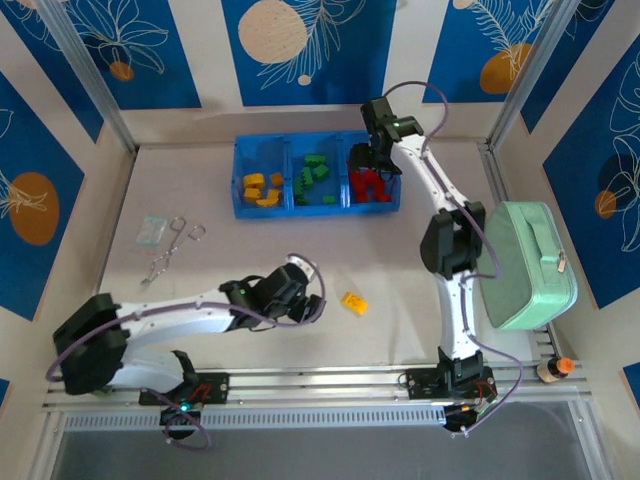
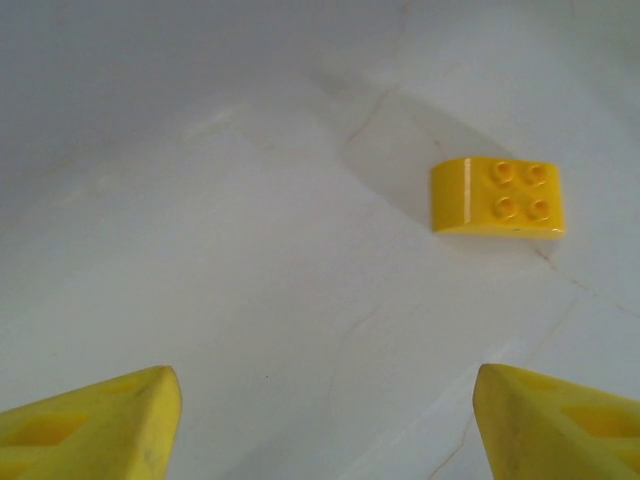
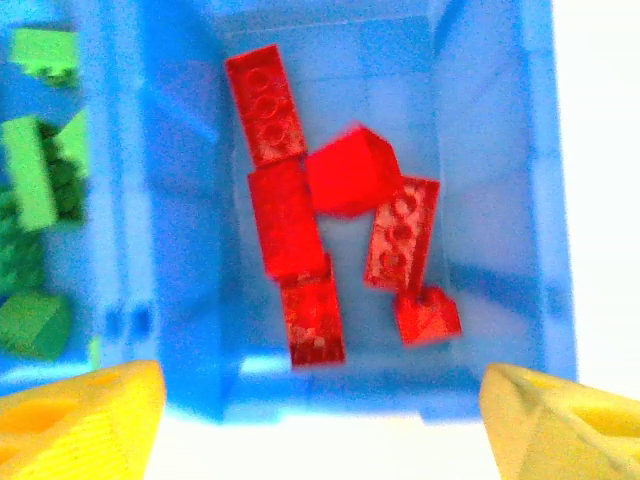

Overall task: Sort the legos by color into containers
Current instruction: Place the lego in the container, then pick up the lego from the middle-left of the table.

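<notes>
Yellow brick [image 2: 498,196] lay unsorted outside the tray [image 1: 318,210], so the left gripper [image 2: 325,378] faced it, spread wide and empty.

A mint-green case [image 1: 525,265] is seen lying flat at the right edge of the table [image 1: 380,260]. Over on the left, a clear packet [image 1: 151,231] is laid just beside metal forceps [image 1: 163,264]. An orange-capped bottle [image 1: 555,369] is spotted at the near right corner.
</notes>
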